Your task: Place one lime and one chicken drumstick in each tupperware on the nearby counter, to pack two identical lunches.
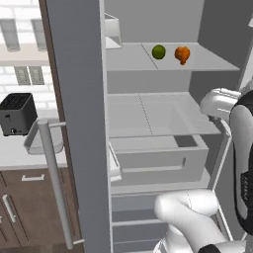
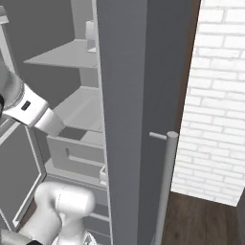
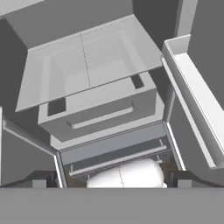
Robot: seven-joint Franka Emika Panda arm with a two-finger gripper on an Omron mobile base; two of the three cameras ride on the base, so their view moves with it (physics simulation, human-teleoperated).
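1 lime (image 1: 158,52) and 1 drumstick (image 1: 182,54) sit side by side, slightly apart, on the fridge's upper shelf (image 1: 212,62), upper right of the left base view. Below them is a bare glass shelf over a grey drawer (image 3: 98,114). My fingers (image 3: 112,180) are spread wide open, gripping nothing. At left, a toaster (image 1: 17,114) stands on the counter (image 1: 15,153).

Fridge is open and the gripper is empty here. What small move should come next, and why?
Probably raise the hand toward the upper fridge shelf. The lime and the drumstick sit there side by side, untouched, while the open gripper points down at the lower drawer, holding nothing. Lifting it would line it up for a first pick.
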